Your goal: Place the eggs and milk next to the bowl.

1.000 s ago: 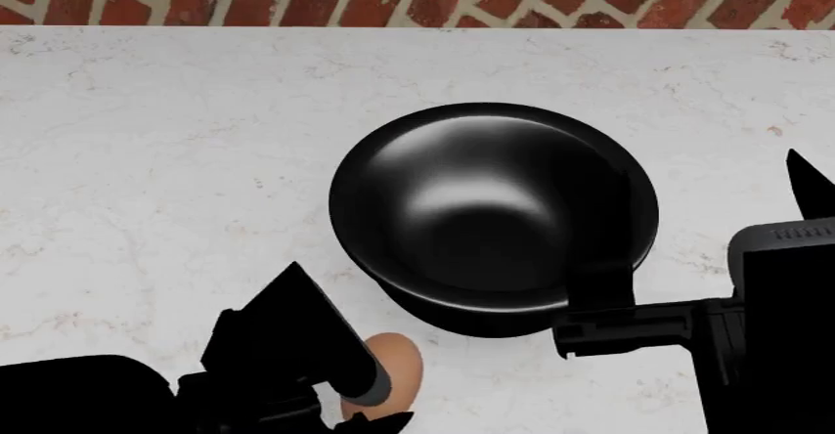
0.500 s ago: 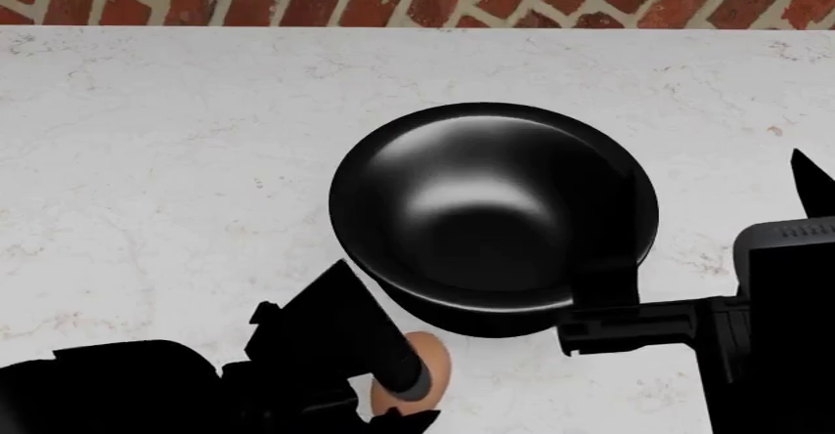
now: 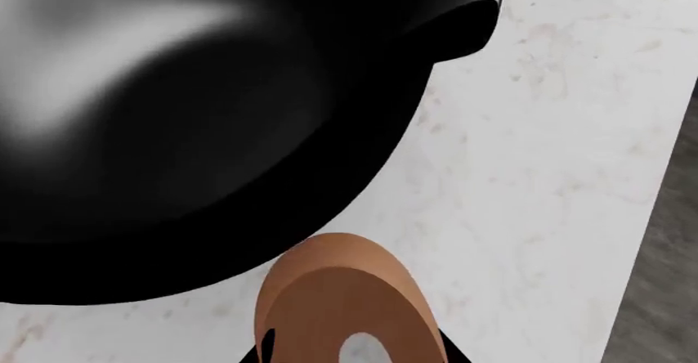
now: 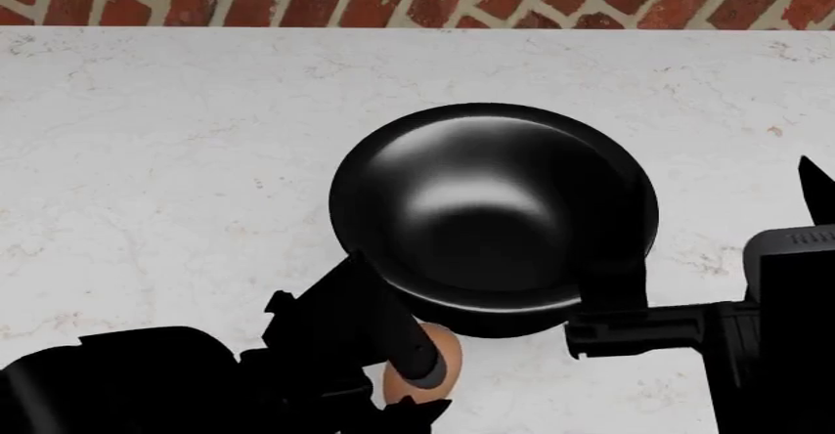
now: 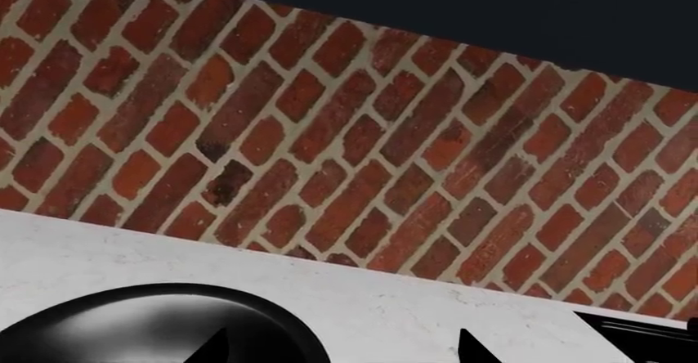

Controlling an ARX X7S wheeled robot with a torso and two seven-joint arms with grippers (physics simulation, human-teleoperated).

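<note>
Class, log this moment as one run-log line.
left gripper: shut on egg | egg: beside bowl, near side | right gripper: open, empty | milk: unseen

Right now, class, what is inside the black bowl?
The bowl shows only its glossy black inside, nothing in it. The near rim hides a little. One egg lies outside, held in the left claw.

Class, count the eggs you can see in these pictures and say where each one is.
1. The egg sits in the left gripper, just in front of the bowl. A second egg may be out of view.

Kitchen: marble counter (image 4: pixel 156 160), brick backsplash (image 5: pixel 360 159)
</note>
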